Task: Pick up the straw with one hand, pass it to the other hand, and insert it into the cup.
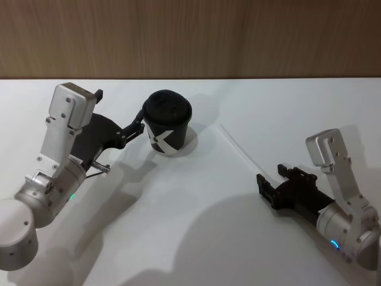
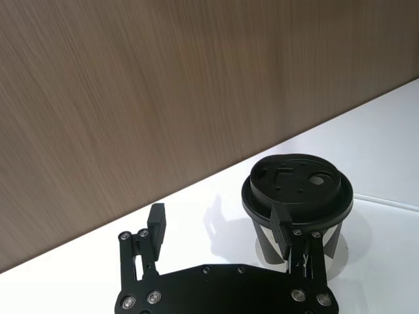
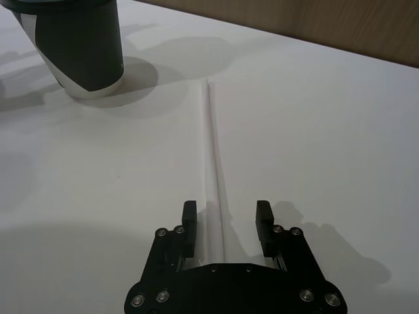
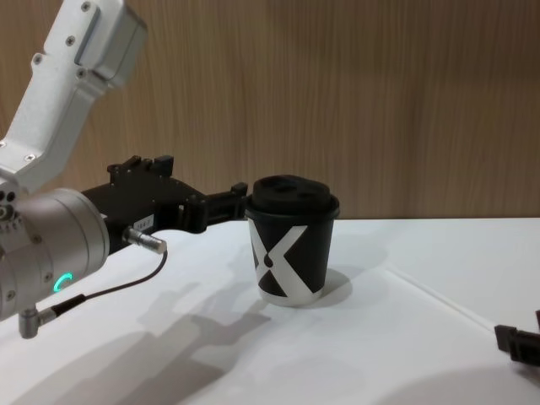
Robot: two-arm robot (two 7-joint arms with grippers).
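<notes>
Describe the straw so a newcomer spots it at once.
On the white table, look right of the black cup, toward the right claw. The straw lies flat there, its near end between that open claw's fingers. It is thin, straight and white, faint against the table, while cup and claw are black.

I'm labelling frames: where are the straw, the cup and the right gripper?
straw (image 3: 212,157), right wrist view, middle of its length.
cup (image 4: 291,253), chest view, on its side wall.
right gripper (image 3: 226,210), right wrist view, midway between its fingertips.

Black left gripper (image 2: 219,229) and right gripper (image 3: 226,213) on silver wrists (image 1: 50,179).
</notes>
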